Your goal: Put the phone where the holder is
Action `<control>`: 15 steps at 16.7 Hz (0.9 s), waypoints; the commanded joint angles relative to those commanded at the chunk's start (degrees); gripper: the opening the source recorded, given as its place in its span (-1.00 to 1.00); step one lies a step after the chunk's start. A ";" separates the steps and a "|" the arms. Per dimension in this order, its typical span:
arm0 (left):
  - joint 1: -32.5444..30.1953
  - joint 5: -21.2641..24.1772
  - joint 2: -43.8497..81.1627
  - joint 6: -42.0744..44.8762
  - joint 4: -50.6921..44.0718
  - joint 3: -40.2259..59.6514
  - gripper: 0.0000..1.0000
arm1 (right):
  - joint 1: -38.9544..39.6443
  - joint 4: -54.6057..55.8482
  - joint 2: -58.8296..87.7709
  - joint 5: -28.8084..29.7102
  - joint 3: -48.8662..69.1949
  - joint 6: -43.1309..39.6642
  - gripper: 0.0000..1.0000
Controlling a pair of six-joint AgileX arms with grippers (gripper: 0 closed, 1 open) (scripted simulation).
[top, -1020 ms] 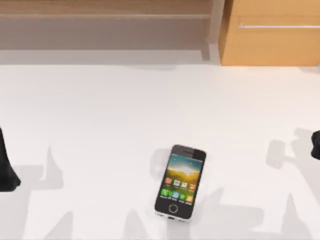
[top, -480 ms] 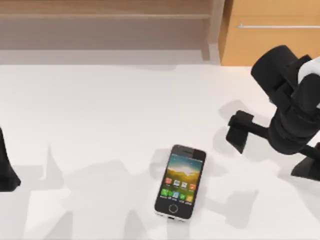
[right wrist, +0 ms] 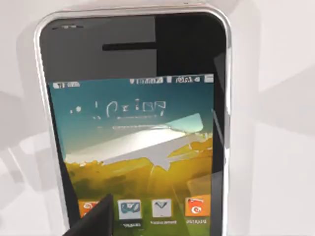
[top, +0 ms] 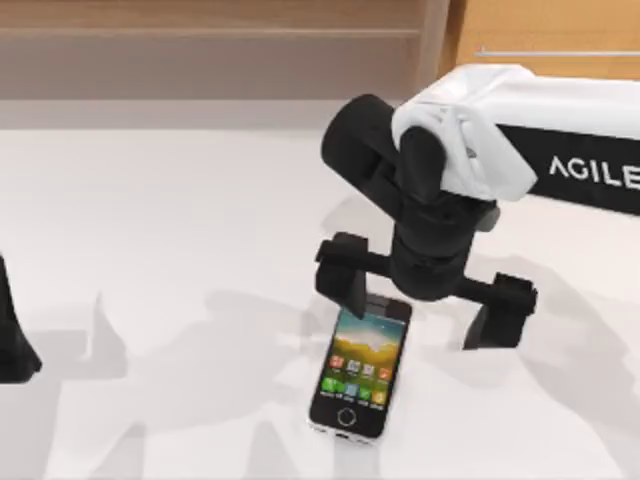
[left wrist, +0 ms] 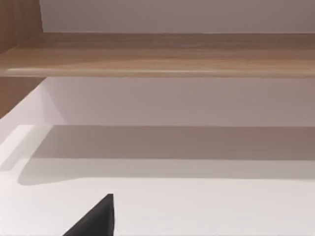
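Black and white, the right arm had swung in from the tabletop's right edge within about a sec, and its right end effector (top: 422, 305) hung over the top end of the phone (top: 362, 372), fingers wide apart, nothing gripped. The phone lay flat, screen up, near the front edge, roughly mid-width. Judged: grasp approach, pickup not yet done. Left end effector (top: 14, 335) sat parked at the left edge; can't tell its fingers. Wooden shelf (top: 210, 30) and cabinet (top: 540, 40) ran behind; nothing blocked the phone.
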 joint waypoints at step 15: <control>0.00 0.00 0.00 0.00 0.00 0.00 1.00 | 4.21 3.23 7.26 -0.66 4.51 1.78 1.00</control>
